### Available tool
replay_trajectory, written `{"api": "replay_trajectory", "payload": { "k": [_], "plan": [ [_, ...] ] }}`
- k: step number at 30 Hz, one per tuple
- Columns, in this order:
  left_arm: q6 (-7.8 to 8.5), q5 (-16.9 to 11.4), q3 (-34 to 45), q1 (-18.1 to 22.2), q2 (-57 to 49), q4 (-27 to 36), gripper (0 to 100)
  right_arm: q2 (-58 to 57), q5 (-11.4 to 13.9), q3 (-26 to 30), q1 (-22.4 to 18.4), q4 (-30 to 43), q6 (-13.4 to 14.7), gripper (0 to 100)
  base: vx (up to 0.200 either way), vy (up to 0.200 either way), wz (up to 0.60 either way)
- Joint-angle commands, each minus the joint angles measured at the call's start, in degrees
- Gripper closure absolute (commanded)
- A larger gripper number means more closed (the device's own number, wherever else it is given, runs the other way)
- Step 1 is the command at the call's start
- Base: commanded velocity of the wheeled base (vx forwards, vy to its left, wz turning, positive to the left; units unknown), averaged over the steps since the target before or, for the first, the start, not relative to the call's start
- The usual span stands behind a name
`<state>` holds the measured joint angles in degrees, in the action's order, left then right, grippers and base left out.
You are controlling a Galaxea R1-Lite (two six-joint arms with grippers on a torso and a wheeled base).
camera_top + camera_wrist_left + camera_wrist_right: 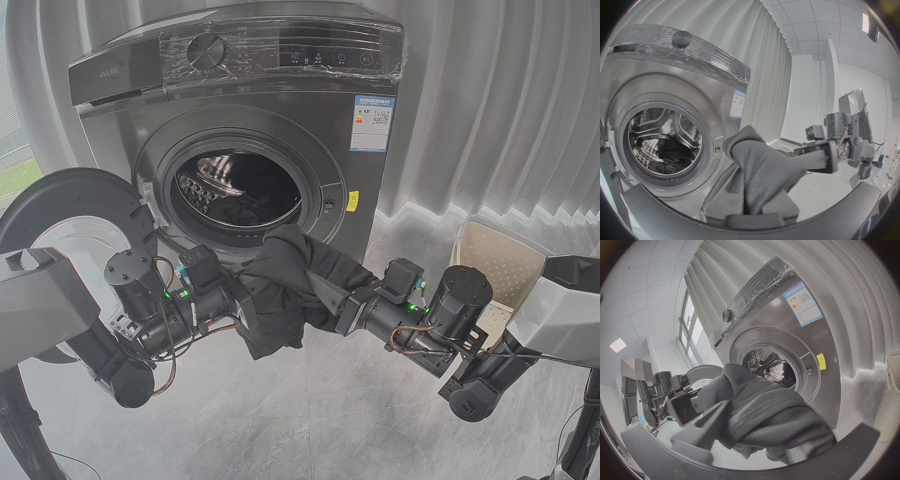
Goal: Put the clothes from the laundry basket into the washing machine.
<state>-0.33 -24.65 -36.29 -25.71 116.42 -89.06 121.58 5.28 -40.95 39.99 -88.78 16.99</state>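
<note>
We hold a dark garment [284, 281] with our left arm, in the air just before the washer's [369, 206] open mouth. Our left pincer [756, 193] pinches one end, the cloth running up between its fingers [728, 193]. Our right pincer [325, 297] is letting go of the other end, half buried under folds. The door [69, 200] stands swung wide on the left. More dark clothes [253, 209] lie in the drum [206, 172]. The basket [500, 256] sits on the floor [325, 412], right of the washer.

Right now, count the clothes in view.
2. One dark garment is gripped by the left gripper before the washer; another garment lies in the drum. The basket may hide more.
</note>
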Motion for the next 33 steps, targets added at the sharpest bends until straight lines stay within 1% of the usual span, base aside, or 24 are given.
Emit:
{"api": "replay_trajectory", "payload": {
  "k": [1,2,3,4,5,8,10,18,22,23,26,27,28,33],
  "plan": [
    [-0.64,-0.05,-0.8,1.89,-0.32,-0.06,100,-2.57,0.43,4.83,1.06,-0.07,-0.21,0,0.0,0.0,0.0],
    [-0.73,-0.05,-0.89,2.24,-0.32,-0.06,100,-3.01,0.43,6.32,1.59,-0.07,-0.21,0,0.0,0.0,0.0],
    [-0.73,-0.05,-0.89,2.24,-0.32,-0.06,100,-3.01,0.43,6.32,1.59,-0.07,-0.21,0,0.0,0.0,0.0],
    [-0.81,-0.05,-1.33,2.68,-0.32,-0.06,100,-3.63,0.52,9.48,2.73,0.01,-0.29,0,0.0,0.0,0.0],
    [-0.81,-0.05,-1.41,2.86,-0.32,-0.06,100,-3.72,0.79,11.33,3.17,0.01,-0.38,0,0.0,0.0,0.0],
    [-0.81,-0.05,-1.41,2.95,-0.4,-0.06,100,-4.33,2.46,15.28,3.96,-0.16,-1.0,0,0.0,0.0,0.0],
    [-0.81,-0.05,-1.33,2.95,-0.49,-0.06,100,-5.03,3.25,16.25,4.05,-0.16,-1.26,0,0.0,0.0,0.0],
    [-0.9,-0.05,-0.36,2.95,-2.43,-0.06,100,-9.25,3.51,15.64,3.7,-0.16,-1.26,0,0.0,0.0,0.0],
    [-1.34,-0.05,0.17,2.77,-3.57,-0.06,100,-9.52,3.51,15.55,2.99,-0.16,-1.52,0,0.0,0.0,0.0],
    [-1.69,-0.05,0.52,2.59,-4.27,-0.06,100,-9.43,3.51,15.46,2.55,-0.16,-1.96,0,0.0,0.0,0.0],
    [-1.96,0.04,1.49,2.59,-5.59,-0.06,100,-9.43,3.51,15.28,2.11,-0.16,-2.58,0,0.0,0.0,0.0],
    [-2.22,0.39,2.54,2.59,-6.73,-0.06,100,-9.6,3.51,15.02,2.03,-0.16,-2.93,0,0.0,0.0,0.0],
    [-2.83,1.27,3.51,2.51,-7.79,-0.06,100,-9.87,3.6,14.93,2.03,-0.16,-3.19,0,0.0,0.0,0.0],
    [-7.23,6.54,10.45,1.98,-13.15,0.03,100,-11.89,3.6,14.67,1.94,-0.16,-3.37,0,0.0,0.0,0.0]
  ]
}}
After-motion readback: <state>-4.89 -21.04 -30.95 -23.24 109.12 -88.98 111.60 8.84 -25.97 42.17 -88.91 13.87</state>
